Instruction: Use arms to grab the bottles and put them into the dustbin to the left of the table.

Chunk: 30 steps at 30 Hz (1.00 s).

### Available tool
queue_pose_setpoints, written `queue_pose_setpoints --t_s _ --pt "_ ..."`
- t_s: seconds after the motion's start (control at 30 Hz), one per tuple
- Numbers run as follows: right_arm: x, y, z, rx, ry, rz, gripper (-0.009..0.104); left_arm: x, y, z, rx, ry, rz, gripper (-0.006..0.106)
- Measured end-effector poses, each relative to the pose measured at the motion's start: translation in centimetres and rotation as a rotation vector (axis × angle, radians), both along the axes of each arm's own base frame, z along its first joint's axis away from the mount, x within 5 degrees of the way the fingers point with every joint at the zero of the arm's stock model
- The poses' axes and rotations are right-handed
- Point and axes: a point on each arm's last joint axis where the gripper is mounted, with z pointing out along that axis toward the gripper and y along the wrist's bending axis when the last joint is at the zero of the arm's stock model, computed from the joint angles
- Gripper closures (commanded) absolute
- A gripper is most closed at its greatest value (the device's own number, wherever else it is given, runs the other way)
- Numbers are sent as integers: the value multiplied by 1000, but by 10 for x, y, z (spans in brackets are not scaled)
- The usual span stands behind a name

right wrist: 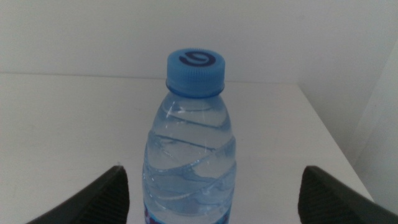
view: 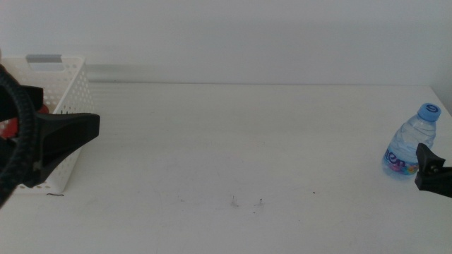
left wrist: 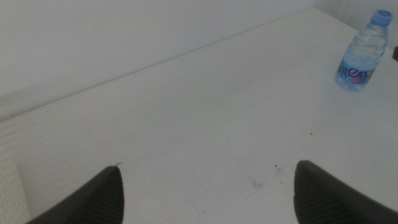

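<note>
A small clear water bottle [view: 410, 147] with a blue cap stands upright at the table's [view: 233, 141] far right edge. My right gripper [view: 432, 173] is just in front of it, low at the right border. In the right wrist view the bottle [right wrist: 189, 149] stands between the open jaws of that gripper [right wrist: 212, 171], and no touch shows. The white perforated dustbin [view: 69, 92] stands at the far left. My left gripper [view: 70, 134] hovers over its front side. In the left wrist view it [left wrist: 207, 167] is open and holds nothing, and the bottle [left wrist: 360, 54] is far off.
Something red [view: 8, 128] shows inside the dustbin, mostly hidden behind my left arm and its black cable. A few dark specks [view: 247, 203] mark the tabletop's front middle. The table's right edge runs close behind the bottle.
</note>
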Motion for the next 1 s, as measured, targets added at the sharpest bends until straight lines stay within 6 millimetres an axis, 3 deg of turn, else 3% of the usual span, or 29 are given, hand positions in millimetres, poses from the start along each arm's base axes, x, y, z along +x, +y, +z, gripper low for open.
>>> queue_pose_setpoints --t_s 0.3,0.77,0.8,0.83,0.87,0.93,1.0 --pt "33 1 -15 -25 38 5 9 0 0 0 0 0 0 7" --pt "100 2 -56 -32 69 4 11 0 0 0 -1 -3 3 7" --pt "104 2 -59 -32 68 4 18 0 0 0 -1 -3 3 7" --pt "107 2 -60 -32 66 4 32 0 0 0 -1 -3 3 7" --pt "109 2 -61 -33 65 7 49 0 0 0 -1 -5 4 7" --pt "112 4 -59 -39 53 30 96 0 0 0 -1 -5 4 7" --pt "112 11 -56 -49 56 90 94 0 0 0 -1 -6 6 7"
